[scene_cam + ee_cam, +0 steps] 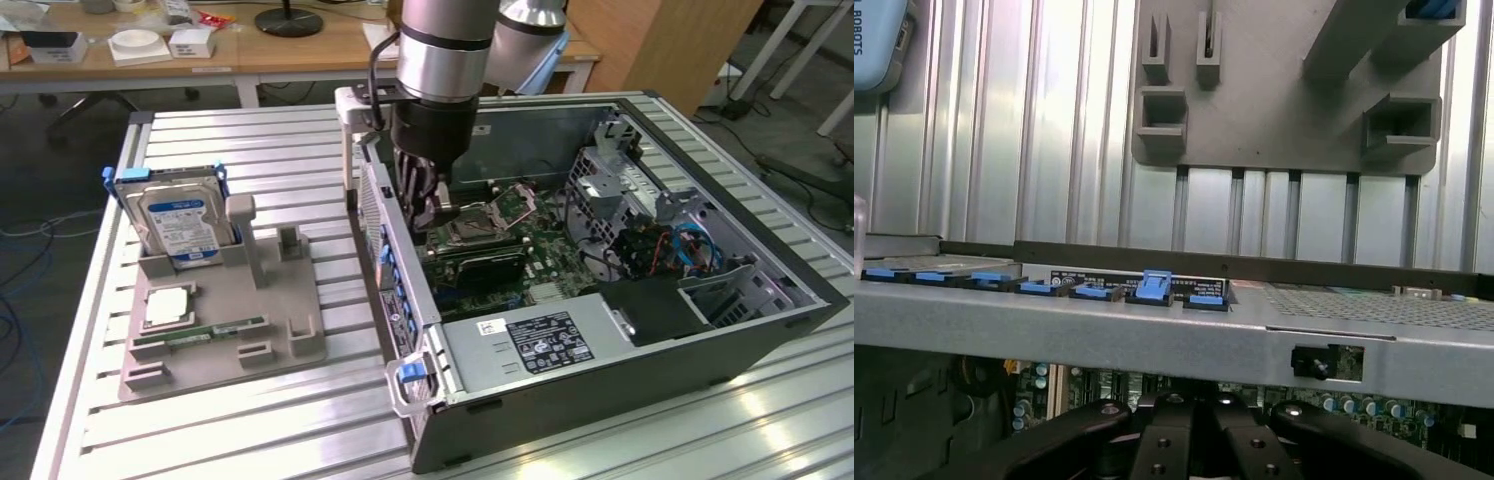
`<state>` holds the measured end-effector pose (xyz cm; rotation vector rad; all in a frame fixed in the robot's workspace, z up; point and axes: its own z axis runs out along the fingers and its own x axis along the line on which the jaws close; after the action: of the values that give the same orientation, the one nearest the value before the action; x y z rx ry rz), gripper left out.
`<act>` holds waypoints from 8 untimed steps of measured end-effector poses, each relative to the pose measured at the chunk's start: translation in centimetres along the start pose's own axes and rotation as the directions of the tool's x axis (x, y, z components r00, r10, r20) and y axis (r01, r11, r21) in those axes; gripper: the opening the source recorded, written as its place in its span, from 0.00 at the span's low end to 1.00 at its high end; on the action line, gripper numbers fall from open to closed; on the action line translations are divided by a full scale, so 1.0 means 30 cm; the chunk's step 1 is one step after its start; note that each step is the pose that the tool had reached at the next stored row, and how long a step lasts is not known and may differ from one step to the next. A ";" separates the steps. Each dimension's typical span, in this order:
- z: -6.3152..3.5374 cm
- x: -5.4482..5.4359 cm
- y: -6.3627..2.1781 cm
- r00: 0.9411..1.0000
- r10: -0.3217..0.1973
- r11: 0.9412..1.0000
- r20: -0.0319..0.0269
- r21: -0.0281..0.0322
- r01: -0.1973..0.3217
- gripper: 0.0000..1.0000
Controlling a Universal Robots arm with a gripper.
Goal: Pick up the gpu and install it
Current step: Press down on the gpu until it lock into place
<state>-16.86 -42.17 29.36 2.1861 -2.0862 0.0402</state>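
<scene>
gripper [438,215]: closed, lowered inside the open case, near the case's rear wall; it grips nothing.
gpu [487,262]: most likely the dark card lying low on the board in the case, just below the gripper tip; its bracket cannot be made out.
case [641,370]: lies on its side, open upward, on the ribbed table [240,430].
board [567,265]: green, on the case floor, with the cpu socket [514,208] just right of the gripper in the exterior view.
psu [534,345]: silver box with a label, in the near corner of the case.
rack [227,330]: grey holder beside the case, on the exterior view's left.
drive [180,225]: blue-labelled, upright at the rack's far end.
ram [214,330]: green stick lying flat on the rack, at the end away from the drive.
latches [1154,288]: blue tabs in a row along the case's rear wall, seen from the wrist.
</scene>
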 end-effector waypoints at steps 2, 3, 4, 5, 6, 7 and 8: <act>0.000 0.000 0.000 1.000 0.000 1.000 0.000 0.000 0.000 0.10; 0.001 0.000 0.000 1.000 0.000 1.000 0.000 0.000 0.000 0.10; 0.001 -0.001 -0.002 1.000 0.000 1.000 0.001 0.000 0.000 0.10; 0.003 -0.001 -0.004 1.000 0.000 1.000 0.003 0.000 0.000 0.10; 0.004 -0.001 -0.010 1.000 0.000 1.000 0.004 0.000 0.000 0.10; 0.005 0.000 -0.017 1.000 -0.001 1.000 0.005 0.000 0.001 0.10; 0.006 0.000 -0.024 1.000 -0.001 1.000 0.007 0.000 0.001 0.10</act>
<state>-16.15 -42.16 29.12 2.1908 -2.0885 0.0333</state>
